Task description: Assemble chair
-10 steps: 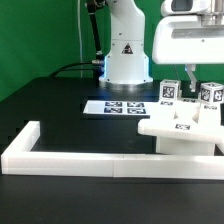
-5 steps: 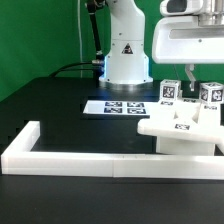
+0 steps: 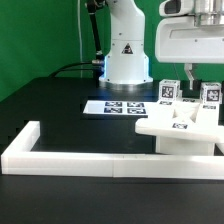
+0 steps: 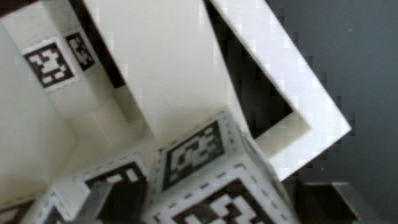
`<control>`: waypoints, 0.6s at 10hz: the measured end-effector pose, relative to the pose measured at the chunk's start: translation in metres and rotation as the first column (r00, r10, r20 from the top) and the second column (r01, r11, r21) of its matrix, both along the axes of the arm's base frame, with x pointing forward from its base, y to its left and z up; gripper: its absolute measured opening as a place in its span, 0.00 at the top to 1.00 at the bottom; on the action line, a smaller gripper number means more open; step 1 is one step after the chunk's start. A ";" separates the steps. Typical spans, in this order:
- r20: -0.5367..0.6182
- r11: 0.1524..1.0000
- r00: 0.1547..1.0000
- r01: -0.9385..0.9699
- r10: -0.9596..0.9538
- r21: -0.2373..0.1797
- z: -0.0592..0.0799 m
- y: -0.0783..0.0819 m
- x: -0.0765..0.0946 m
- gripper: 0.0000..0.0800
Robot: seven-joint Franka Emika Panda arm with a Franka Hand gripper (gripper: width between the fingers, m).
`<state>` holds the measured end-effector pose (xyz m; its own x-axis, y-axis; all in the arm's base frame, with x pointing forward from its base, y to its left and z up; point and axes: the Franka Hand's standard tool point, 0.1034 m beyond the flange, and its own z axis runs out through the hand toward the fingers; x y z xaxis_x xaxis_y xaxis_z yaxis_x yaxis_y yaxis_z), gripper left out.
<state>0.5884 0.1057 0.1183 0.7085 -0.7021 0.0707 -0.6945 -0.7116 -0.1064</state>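
Chair parts [image 3: 180, 128]: matte white, blocky, grouped at the exterior view's right on the black table [image 3: 70, 105], hard against the border rail's far face.

Nearest the camera in the exterior view: border rail [image 3: 100, 158], long, low, white, untagged, running along the front edge with a short return toward the back at the exterior view's left.

Just behind the rail: flat white slab [image 3: 172, 124] carrying one square tag on its top face, resting on a thicker white block [image 3: 185, 141] beside the rail. Edges crisp, surfaces unmarked apart from the tags.

Behind the slab: two upright tagged pieces, tagged post [image 3: 168, 90] and second tagged post [image 3: 210, 95], black-and-white squares facing the camera.

Over those posts: gripper [image 3: 188, 74], hanging down from the boxy white wrist housing [image 3: 190, 42], dark fingers pointing straight down on either side of the right-hand post. Jaws partly closed; pinching or merely bracketing a part, cannot tell from either view.

Mid-table: marker board [image 3: 115, 105], flat, white, several printed tags, lying in front of the arm's base.

Farthest: arm base [image 3: 126, 50], white, with a warning triangle, cable trailing to the exterior view's left; green backdrop behind.

Wrist view only: close look at tagged cube-like ends [image 4: 205, 165] crowded together, a white open frame piece [image 4: 294, 90] with dark table showing through it, and another tag [image 4: 57, 62] on a flat white face. Dark fingertip [image 4: 347, 195] at the picture's edge, blurred. Not seen in the exterior view: the frame's open centre.
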 end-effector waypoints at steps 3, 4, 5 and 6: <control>-0.004 0.988 0.988 0.155 -0.155 0.018 0.000 -0.002 0.001 0.51; -0.008 0.973 0.974 0.228 -0.228 0.027 0.001 -0.002 0.001 0.51; -0.011 0.960 0.960 0.279 -0.279 0.033 0.001 -0.003 0.001 0.51; -0.012 0.950 0.951 0.309 -0.308 0.036 0.001 -0.004 0.001 0.51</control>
